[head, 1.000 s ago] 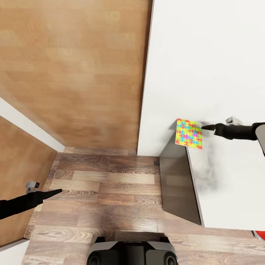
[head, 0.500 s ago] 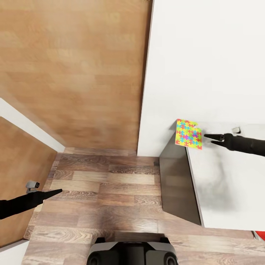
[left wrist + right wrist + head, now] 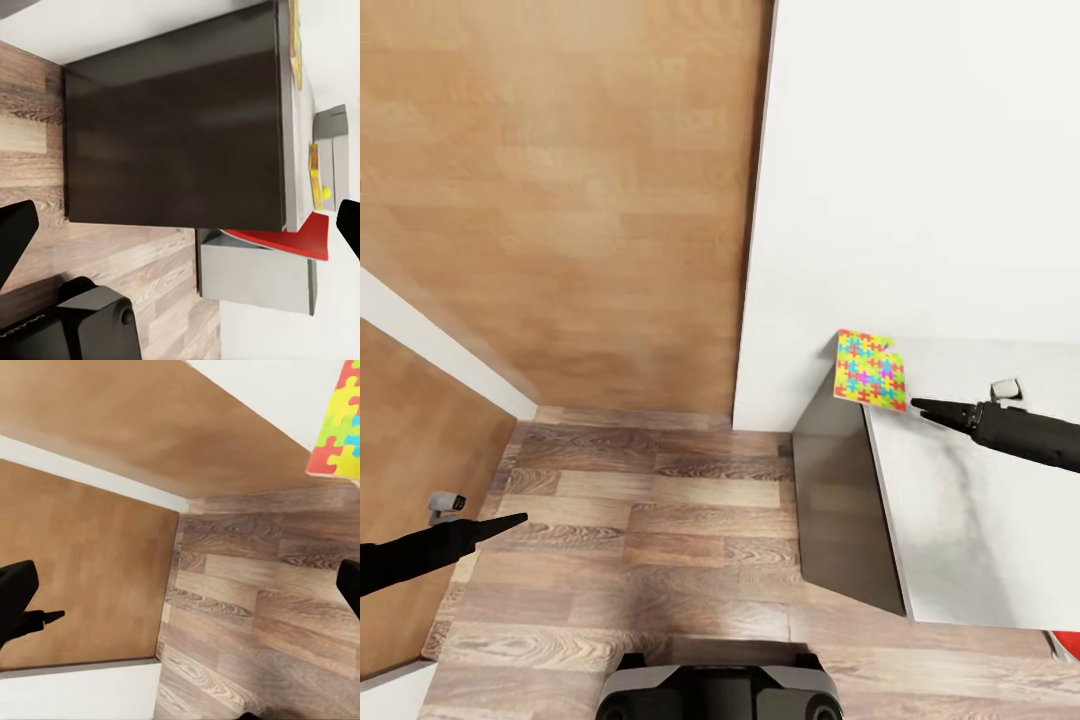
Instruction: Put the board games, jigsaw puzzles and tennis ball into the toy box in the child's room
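Nearing jigsaw puzzle [image 3: 871, 371] at far table [image 3: 970, 520] edge; right gripper [image 3: 922, 406] wide open, empty. Puzzle unpicked, toy box loading pending.

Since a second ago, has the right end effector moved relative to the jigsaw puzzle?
Yes. The right end effector was level with the jigsaw puzzle at its right edge; it now sits below the puzzle's lower right corner, nearer the robot, over the table.
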You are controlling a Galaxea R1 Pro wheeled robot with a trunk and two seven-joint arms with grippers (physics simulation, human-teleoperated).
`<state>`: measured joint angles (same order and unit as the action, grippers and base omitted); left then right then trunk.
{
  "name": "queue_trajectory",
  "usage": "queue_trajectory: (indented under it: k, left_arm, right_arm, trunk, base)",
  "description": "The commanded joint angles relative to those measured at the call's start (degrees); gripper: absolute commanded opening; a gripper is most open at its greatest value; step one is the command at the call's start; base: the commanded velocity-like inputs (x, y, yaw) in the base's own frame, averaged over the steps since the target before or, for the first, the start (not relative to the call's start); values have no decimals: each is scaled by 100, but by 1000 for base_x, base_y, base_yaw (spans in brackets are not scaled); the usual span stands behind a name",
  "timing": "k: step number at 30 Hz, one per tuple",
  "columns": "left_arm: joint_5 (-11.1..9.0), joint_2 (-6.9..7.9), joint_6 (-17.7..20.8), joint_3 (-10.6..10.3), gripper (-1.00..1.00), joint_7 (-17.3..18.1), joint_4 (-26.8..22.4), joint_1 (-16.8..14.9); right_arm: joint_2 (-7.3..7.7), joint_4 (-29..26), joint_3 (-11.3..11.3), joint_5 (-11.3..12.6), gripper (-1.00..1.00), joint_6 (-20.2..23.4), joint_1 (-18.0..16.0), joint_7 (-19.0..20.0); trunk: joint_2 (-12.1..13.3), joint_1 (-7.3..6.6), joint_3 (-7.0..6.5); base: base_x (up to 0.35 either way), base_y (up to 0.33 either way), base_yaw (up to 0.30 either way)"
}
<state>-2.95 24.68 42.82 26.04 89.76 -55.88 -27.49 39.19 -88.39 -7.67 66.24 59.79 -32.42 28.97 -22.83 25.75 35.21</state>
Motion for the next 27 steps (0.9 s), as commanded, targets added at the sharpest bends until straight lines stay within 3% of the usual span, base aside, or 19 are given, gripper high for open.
queue_trajectory:
  k: [1, 4, 11, 17, 18, 26, 27]
  left_arm:
    - [5, 1, 61, 2, 100, 24, -1, -2]
    - [5, 1, 60, 2, 100, 24, 2, -2]
    - [5, 2, 60, -13, 100, 24, 1, -2]
    - [5, 2, 60, -26, 100, 24, 1, -2]
    - [5, 2, 60, -21, 100, 24, 2, -2]
    - [5, 2, 60, -7, 100, 24, 0, -2]
    - [5, 2, 60, -11, 100, 24, -1, -2]
  right_arm:
    - [-6, -48, -39, -5, 100, 21, 77, 52]
    - [-59, -142, -112, 128, 100, 21, 308, 60]
    - [-383, -224, -345, 309, 100, 21, 908, 102]
    - [-955, -237, -899, 338, 100, 21, 1526, 371]
    - [-1144, -238, -1119, 341, 100, 21, 1730, 506]
    - [-1774, -250, -1920, 326, 100, 21, 2653, 1086]
    - [-1906, -253, -2061, 315, 100, 21, 2870, 1216]
  trunk:
    - [-8, 4, -3]
    - [-8, 4, -31]
    - [-8, 4, -97]
    - [-8, 4, -153]
    - [-8, 4, -163]
    - [-8, 4, -238]
    - [-8, 4, -248]
  base:
    - [0, 0, 0]
    - [0, 0, 0]
    - [0, 0, 0]
    - [0, 0, 0]
    - [0, 0, 0]
    - [0, 0, 0]
    - [0, 0, 0]
